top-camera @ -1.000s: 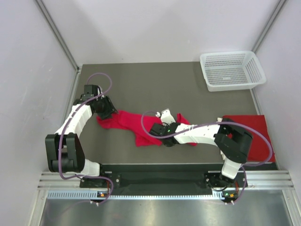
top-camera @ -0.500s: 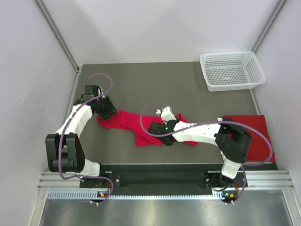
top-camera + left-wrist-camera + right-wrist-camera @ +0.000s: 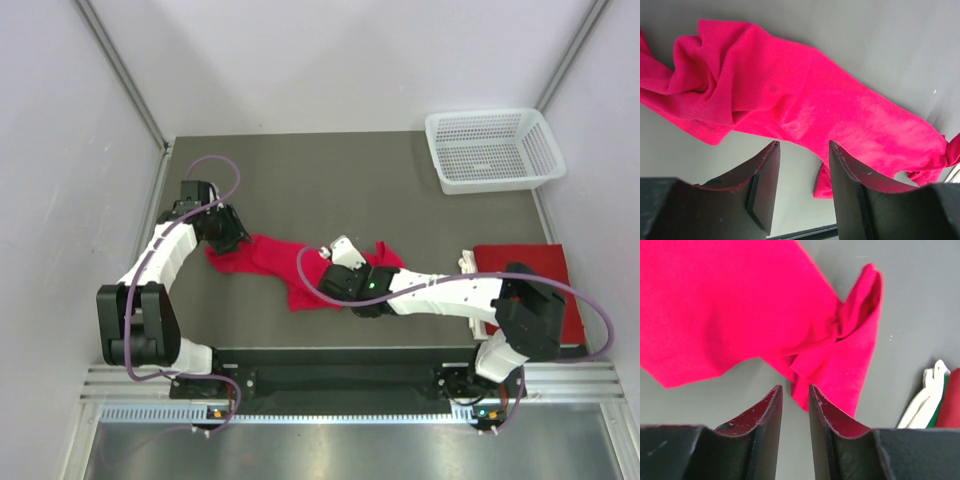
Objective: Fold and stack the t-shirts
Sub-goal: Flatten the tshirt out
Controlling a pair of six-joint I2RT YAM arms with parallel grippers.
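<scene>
The left gripper (image 3: 803, 147) is half open and empty, the right gripper (image 3: 795, 388) barely parted and empty, with the crumpled bright red cloth t-shirt (image 3: 715, 305) just beyond each one's fingertips.

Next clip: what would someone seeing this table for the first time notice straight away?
A crumpled red t-shirt sprawls across the middle of the dark table, both arms reaching over it with the left gripper and right gripper holding nothing. A folded red t-shirt lies at the right edge, and a white basket sits in the far right corner.
</scene>
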